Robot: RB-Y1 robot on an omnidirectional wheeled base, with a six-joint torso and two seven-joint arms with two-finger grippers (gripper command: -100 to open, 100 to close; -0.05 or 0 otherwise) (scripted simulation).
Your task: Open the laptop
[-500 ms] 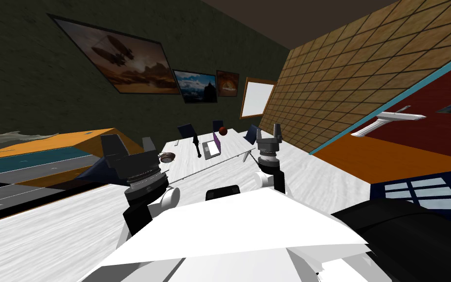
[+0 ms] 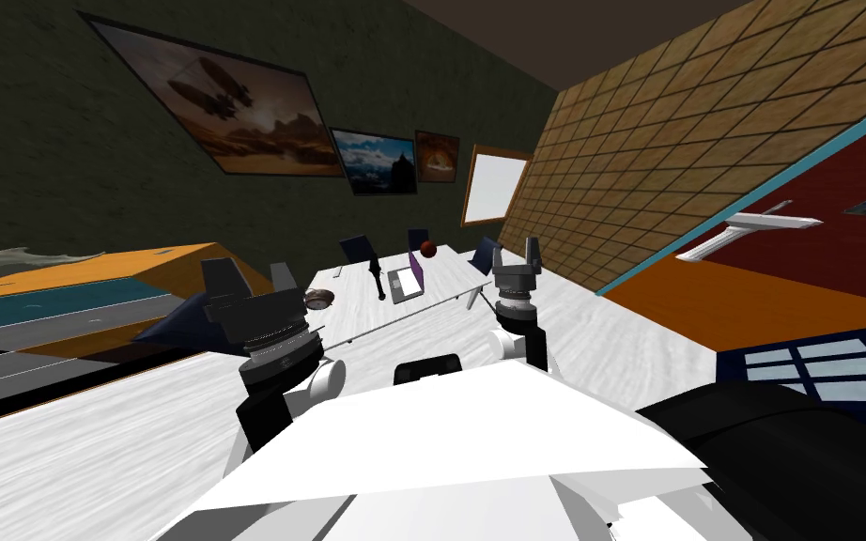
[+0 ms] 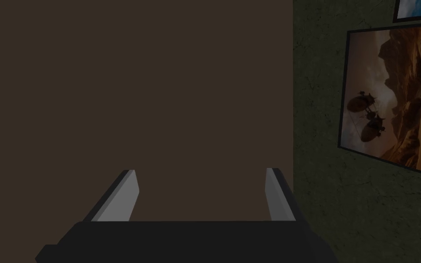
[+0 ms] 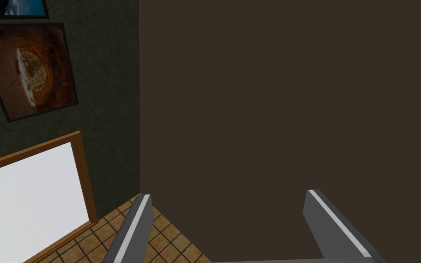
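Laptop sat on the white table, close to its near edge and well apart from both arms. Its lid looked purple and possibly already partly raised, but it was too small to confirm. Left gripper and right gripper hovered above the floor, short of the table, fingers spread, holding nothing. Judged progress: no contact, opening not started. Left to do: close in on the table, reach the lid edge, lift it.
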